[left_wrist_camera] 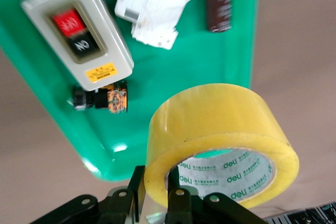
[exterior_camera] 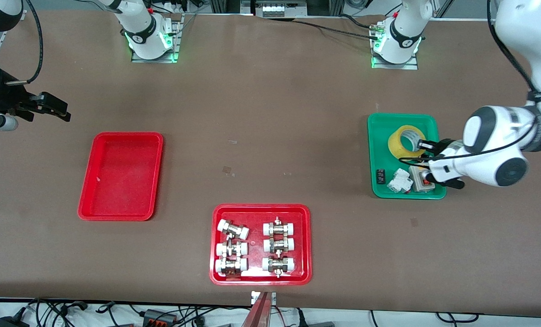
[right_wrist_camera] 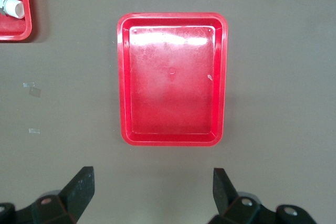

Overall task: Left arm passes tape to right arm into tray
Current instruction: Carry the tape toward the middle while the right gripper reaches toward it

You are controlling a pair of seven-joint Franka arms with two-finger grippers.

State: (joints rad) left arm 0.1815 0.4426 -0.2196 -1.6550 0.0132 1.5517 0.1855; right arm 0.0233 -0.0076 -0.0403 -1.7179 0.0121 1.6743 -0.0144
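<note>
The yellow tape roll [exterior_camera: 405, 141] stands tilted over the green tray [exterior_camera: 402, 116]. My left gripper [exterior_camera: 423, 150] is shut on the roll's wall, one finger inside the hole and one outside. The left wrist view shows the tape [left_wrist_camera: 215, 119] clamped between the black fingers of the gripper [left_wrist_camera: 161, 178], with the green tray [left_wrist_camera: 178, 87] below. My right gripper [exterior_camera: 53, 109] waits open and empty near the right arm's end of the table, above the plain red tray [exterior_camera: 127, 135]. The right wrist view shows this tray [right_wrist_camera: 173, 17] empty, past the spread gripper [right_wrist_camera: 153, 183].
The green tray also holds a grey switch box [exterior_camera: 420, 180] with red and black buttons [left_wrist_camera: 79, 30], a white part [exterior_camera: 398, 180] and a small black component [exterior_camera: 380, 176]. A red tray of white-capped metal fittings [exterior_camera: 261, 207] lies near the table's front edge.
</note>
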